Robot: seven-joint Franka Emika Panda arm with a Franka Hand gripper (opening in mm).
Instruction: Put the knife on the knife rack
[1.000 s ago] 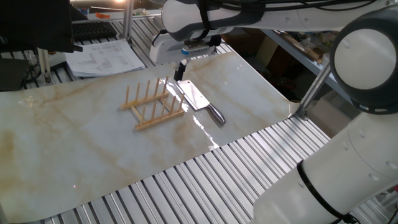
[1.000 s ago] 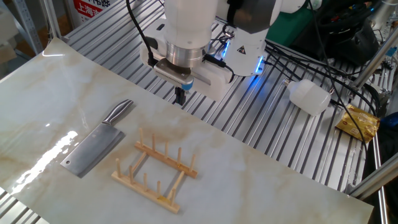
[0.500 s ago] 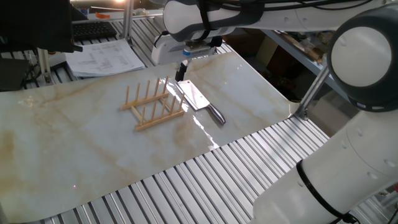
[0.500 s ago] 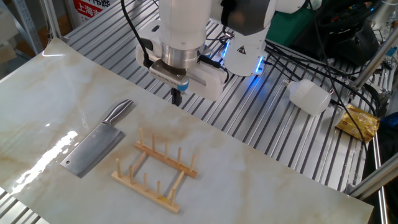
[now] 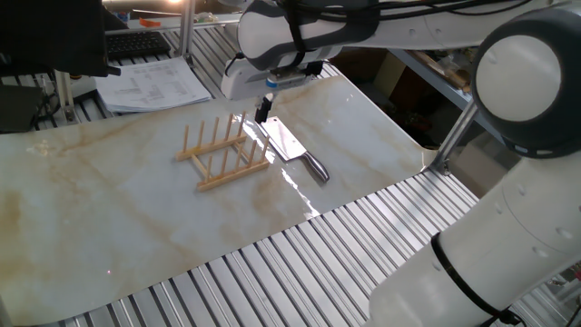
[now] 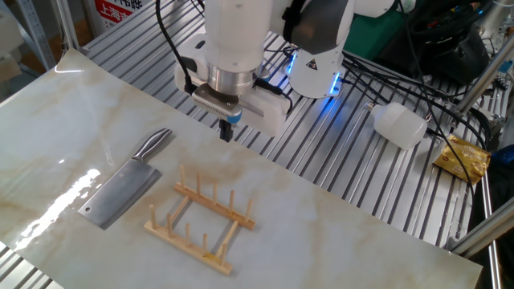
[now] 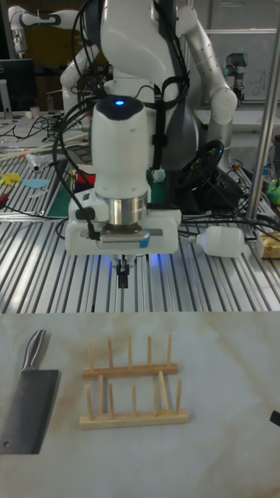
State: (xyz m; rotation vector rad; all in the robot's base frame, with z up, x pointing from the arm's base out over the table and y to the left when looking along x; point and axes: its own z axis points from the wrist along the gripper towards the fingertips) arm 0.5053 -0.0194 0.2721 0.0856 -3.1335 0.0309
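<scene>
Tabletop (image 6: 64,112) marble. Claw (image 6: 227,128) seen with fingers together, nothing held, hung above tabletop's far edge. Rack (image 6: 202,218) stood empty mid-tabletop; knife (image 6: 120,186) laid flat just beside it. Fingertips small, dark, poorly resolved. Claw shifted slightly toward knife since earlier frame.

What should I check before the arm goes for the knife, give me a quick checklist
1. Knife lies flat on the marble, handle free of the rack: ok.
2. Knife rack stands upright on its rails, pegs up, nothing in the slots: ok.
3. Hand holds nothing: ok.
4. Hand open enough to take the handle: not ok, the fingers look closed together.
5. Hand above the knife: not ok, it hangs near the marble's far edge, off to the side of the handle.
6. Path from hand to knife handle free of objects: ok.
</scene>
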